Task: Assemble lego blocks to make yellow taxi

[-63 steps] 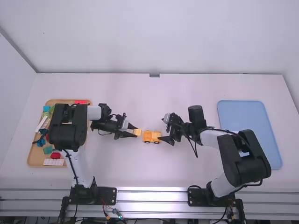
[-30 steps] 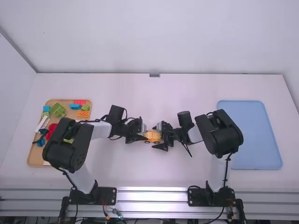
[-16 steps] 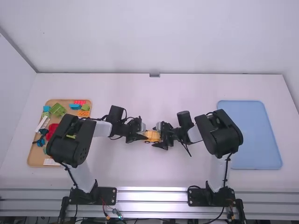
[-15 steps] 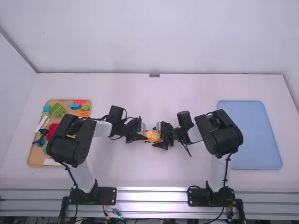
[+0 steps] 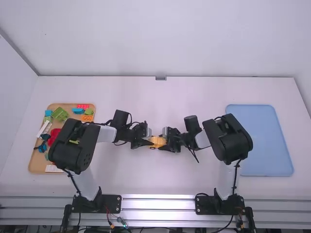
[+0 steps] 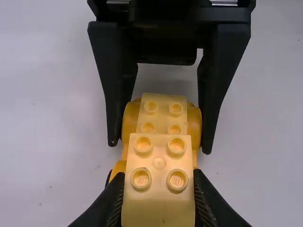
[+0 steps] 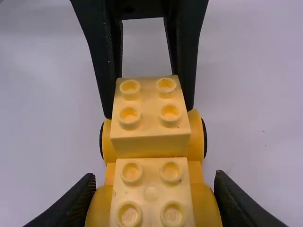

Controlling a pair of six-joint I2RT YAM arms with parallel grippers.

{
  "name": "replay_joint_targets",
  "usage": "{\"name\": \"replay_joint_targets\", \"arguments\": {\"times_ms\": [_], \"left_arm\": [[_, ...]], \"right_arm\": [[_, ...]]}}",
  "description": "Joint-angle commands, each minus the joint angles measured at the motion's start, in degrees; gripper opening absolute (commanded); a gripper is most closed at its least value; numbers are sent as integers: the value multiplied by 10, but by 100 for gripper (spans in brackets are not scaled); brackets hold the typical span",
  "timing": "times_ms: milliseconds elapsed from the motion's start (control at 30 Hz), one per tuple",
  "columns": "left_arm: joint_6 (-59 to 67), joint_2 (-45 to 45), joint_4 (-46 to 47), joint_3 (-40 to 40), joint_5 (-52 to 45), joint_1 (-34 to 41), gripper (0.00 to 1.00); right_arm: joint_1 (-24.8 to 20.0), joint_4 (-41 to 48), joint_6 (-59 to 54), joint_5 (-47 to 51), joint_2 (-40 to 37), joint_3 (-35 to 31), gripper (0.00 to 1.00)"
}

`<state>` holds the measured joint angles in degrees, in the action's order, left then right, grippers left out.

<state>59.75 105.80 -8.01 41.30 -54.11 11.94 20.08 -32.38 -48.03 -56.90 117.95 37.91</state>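
The left hand [image 6: 158, 187] grips a pale yellow, studded plastic block [image 6: 159, 163] at the left end of a yellow-orange wheeled plastic chassis [image 7: 196, 137], mid-worktop; the right hand [image 7: 154, 182] is clamped around the chassis's right end. Seating it well likely means squaring the block, pressing straight down while the chassis is braced, then letting go gently. The white worktop [image 5: 155, 179] carries a brown tray [image 5: 36, 165] of mixed blocks at left, a blue tray [image 5: 260, 141] at right; a pale wall [image 5: 155, 39] stands beyond.
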Motion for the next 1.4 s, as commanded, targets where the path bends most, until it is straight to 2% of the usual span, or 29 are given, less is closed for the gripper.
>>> {"name": "replay_joint_targets", "arguments": {"times_ms": [0,200,433,1100,1200,1233,1300,1367], "left_arm": [[1,3,2,4,-9,3,1],[29,3,23,4,-9,4,1],[33,3,30,4,-9,9,1],[26,3,8,4,13,17,2],[26,3,9,4,12,19,11],[27,3,9,4,12,19,12],[26,3,9,4,12,19,23],[26,3,10,4,12,19,29]], "right_arm": [[-2,3,0,4,8,7,45],[-2,31,-24,3,8,10,45],[-2,138,-80,1,8,49,42],[-2,133,-76,-3,8,52,43],[-2,133,-76,-3,8,52,43],[-2,133,-76,-3,8,52,43],[-2,133,-76,-3,8,52,43],[-2,133,-75,-2,8,52,44]]}}
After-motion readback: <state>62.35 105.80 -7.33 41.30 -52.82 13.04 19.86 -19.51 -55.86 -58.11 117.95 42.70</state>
